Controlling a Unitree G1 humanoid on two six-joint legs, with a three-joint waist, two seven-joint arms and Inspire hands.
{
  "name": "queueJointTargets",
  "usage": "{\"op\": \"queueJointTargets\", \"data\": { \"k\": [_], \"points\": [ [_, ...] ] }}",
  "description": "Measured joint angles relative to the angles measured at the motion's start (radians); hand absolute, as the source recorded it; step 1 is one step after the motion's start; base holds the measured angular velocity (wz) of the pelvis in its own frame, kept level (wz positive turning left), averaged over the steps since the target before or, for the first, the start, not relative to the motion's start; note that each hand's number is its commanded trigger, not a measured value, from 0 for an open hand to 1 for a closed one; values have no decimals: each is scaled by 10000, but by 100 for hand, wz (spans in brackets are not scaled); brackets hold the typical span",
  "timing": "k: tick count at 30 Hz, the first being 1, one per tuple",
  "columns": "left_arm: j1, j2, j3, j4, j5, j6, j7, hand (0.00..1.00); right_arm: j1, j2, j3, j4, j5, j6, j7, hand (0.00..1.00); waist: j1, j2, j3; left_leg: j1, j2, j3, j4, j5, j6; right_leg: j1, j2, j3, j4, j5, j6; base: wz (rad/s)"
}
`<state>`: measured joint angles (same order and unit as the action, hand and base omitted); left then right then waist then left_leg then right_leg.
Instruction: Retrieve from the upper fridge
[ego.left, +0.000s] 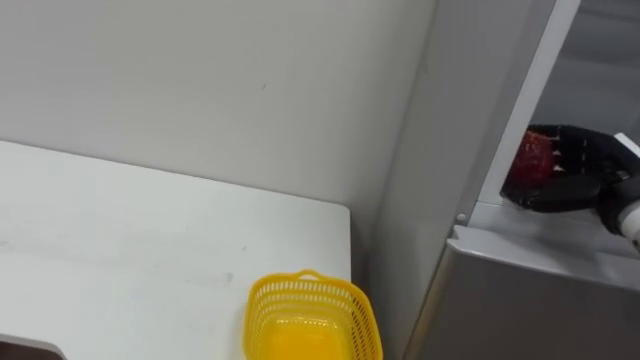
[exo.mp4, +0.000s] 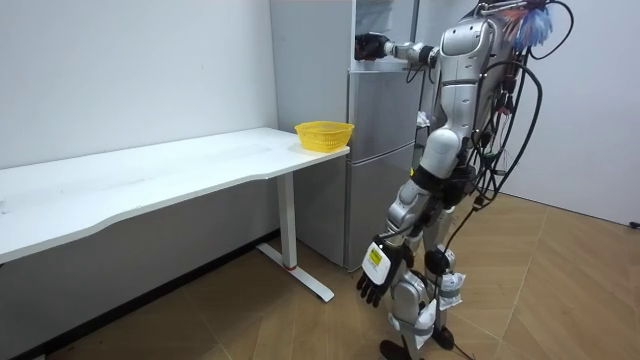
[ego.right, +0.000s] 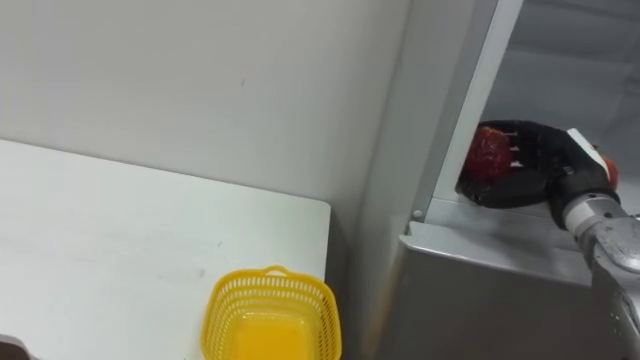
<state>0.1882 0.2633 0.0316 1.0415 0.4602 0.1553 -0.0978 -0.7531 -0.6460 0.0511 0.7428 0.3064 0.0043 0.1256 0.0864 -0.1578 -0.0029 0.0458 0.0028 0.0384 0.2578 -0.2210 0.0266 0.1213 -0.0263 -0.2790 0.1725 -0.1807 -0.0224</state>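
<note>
There are two red things (ego.right: 489, 152). One is in the top part of the one grey fridge (ego.right: 470, 290), at the front edge. The right hand (ego.right: 545, 165) has its fingers curled round it. One yellow basket (ego.right: 270, 315) sits at the corner of the one white table (ego.right: 100, 230), near the fridge. The left hand (exo.mp4: 378, 272) hangs loose above the wooden floor (exo.mp4: 560, 290). The wall (ego.right: 200, 80) is white.
</note>
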Motion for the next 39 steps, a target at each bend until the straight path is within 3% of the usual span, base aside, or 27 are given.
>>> {"op": "queueJointTargets", "data": {
  "k": [15, 20, 25, 28, 32, 39],
  "points": [
    [3, 2, -38, 14, 10, 8, 14, 0, 1, -69, -1, -258, -204, 37, -88, 100, 25, 17, 21, -20, 8, 46, -60, -6, -8, 4, 85, 86, -12, 3, -3, 0],
    [-2, 3, -38, 13, 3, -63, 50, 0, 154, -50, 22, -1272, -1154, 199, -400, 100, 42, 192, 71, 15, 58, 135, -110, -16, -25, -38, 108, 117, 26, 17, -22, -6],
    [-21, -7, -170, 15, -5, -147, 63, 0, 770, 51, 17, -2856, -1624, 237, -1054, 100, 8, 347, 21, 16, 105, 302, -196, 20, -61, -248, 88, 283, 164, 22, -30, -13],
    [-124, -4, -200, 212, -41, -175, 73, 0, 1661, 360, -228, -4246, -2018, 269, -1636, 100, -23, 396, 18, 38, 175, 473, -213, 24, -84, -264, 99, 347, 159, 32, -47, -11],
    [-264, -99, -379, 302, -104, -324, 309, 0, 1907, 721, -227, -4932, -2384, 241, -2257, 100, 35, 444, 44, 4, 225, 698, -356, 34, -106, -422, 153, 618, 156, 71, -111, -17],
    [-225, -161, -368, 268, -177, -332, 546, 0, 3356, 1491, -340, -6843, -3576, 237, -3657, 100, -18, 709, -66, -27, 206, 723, -367, 35, -99, -495, 146, 652, 176, 79, -111, -3]
  ]
}}
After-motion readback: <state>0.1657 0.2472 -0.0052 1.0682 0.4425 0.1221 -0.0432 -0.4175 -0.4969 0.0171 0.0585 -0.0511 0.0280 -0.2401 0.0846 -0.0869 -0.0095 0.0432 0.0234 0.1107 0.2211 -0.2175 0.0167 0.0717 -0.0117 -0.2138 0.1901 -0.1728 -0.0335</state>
